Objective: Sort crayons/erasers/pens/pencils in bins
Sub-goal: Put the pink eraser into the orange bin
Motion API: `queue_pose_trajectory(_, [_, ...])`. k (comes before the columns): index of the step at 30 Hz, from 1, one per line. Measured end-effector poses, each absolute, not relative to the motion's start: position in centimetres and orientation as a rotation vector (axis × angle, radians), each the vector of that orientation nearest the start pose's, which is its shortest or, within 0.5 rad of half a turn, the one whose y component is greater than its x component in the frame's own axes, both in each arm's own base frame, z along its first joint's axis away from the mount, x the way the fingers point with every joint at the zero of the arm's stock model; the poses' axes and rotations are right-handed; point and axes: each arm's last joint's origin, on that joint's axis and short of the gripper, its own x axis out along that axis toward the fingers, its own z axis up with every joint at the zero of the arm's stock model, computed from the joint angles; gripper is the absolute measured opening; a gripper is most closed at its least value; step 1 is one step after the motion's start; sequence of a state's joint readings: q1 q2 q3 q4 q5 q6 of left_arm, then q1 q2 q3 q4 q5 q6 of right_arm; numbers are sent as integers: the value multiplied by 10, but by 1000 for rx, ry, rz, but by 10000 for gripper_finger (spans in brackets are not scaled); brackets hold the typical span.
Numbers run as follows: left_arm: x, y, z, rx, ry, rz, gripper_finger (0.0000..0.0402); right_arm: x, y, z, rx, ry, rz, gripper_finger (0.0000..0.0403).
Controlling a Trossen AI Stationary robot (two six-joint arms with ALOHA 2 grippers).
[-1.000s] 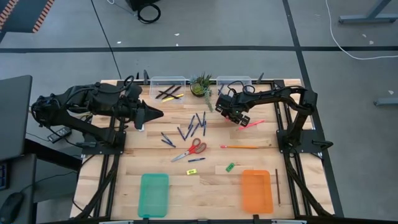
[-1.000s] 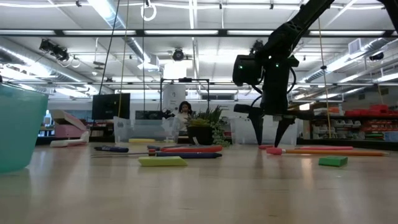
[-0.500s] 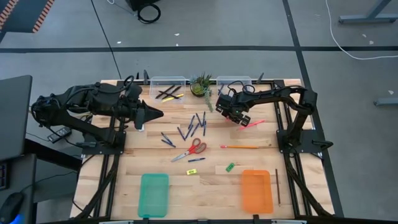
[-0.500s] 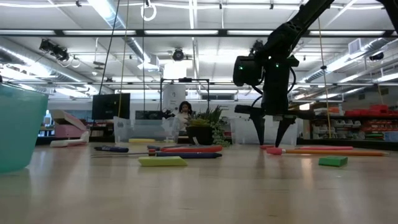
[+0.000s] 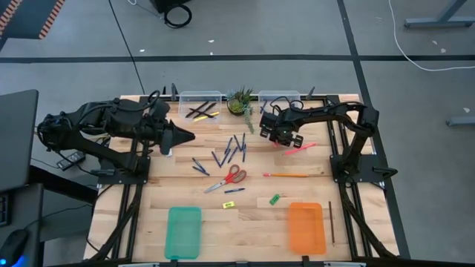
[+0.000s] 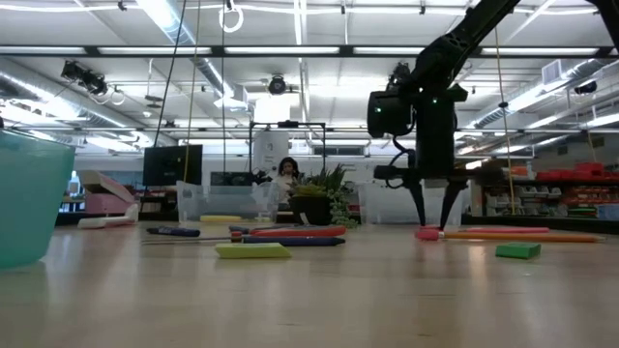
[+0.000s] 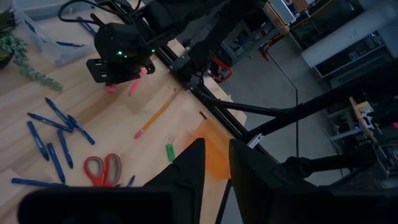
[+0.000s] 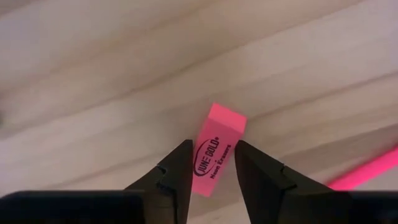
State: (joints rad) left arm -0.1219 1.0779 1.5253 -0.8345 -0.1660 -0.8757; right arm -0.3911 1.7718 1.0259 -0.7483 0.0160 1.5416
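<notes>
My right gripper (image 5: pixel 286 138) stands near the table's far right, fingers pointing down, shut on a pink eraser (image 8: pixel 216 149) that lies on the wood. In the low view the eraser (image 6: pixel 427 233) shows between the fingertips. My left gripper (image 5: pixel 187 136) waits at the left side above the table, its fingers a narrow gap apart. Blue pens (image 5: pixel 231 148) lie scattered mid-table. A green eraser (image 5: pixel 274 199) and a yellow eraser (image 5: pixel 229 203) lie nearer. Dark pencils sit in the left clear tub (image 5: pixel 200 100). My right gripper pinches the pink eraser between its two fingers by the long sides, at the end nearer the wrist (image 8: pixel 210 173). The fingers (image 8: pixel 177 168) come from above, pointing down. The eraser lies flat on the table, its other end (image 8: pixel 227 118) sticking out past the fingertips.
A pink stick (image 5: pixel 300 148) lies just right of my right gripper and an orange pencil (image 5: pixel 295 175) nearer. Red-handled scissors (image 5: pixel 228 179) lie mid-table. A second clear tub (image 5: pixel 280 97) and a plant (image 5: pixel 240 101) stand at the far edge. The teal tray (image 5: pixel 183 232) and orange tray (image 5: pixel 306 228) lie near.
My right gripper has shifted slightly toward the table's right edge and turned a little about its wrist. Its fingers have drawn together, from a wide gap to a narrow one around the pink eraser. The eraser has stayed on the table.
</notes>
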Motion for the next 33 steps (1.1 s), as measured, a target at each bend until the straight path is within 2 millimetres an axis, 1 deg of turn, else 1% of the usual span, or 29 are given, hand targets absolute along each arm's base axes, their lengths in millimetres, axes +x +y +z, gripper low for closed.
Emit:
queue_pose_trajectory(3, [178,-17,460,-810,341,201,82,279,-110,143,1487,984,-1399,124])
queue_pose_trajectory(8, [178,-17,460,-810,341,202,80,281,-95,142,1531,1101,-1317,124])
queue_pose_trajectory(12, [178,-17,460,-809,341,201,79,283,-88,142,1526,1110,-1316,124])
queue_pose_trajectory(18, [178,-17,460,-782,343,196,84,284,-85,142,1499,1108,-1313,130])
queue_pose_trajectory(23, [178,-17,460,-776,343,195,79,284,-85,142,1468,1093,-1328,140])
queue_pose_trajectory(30, [178,-17,460,-778,347,188,84,284,-87,142,1452,1067,-1345,140])
queue_pose_trajectory(33, [178,-17,460,-768,347,186,86,284,-88,142,1450,1062,-1345,132])
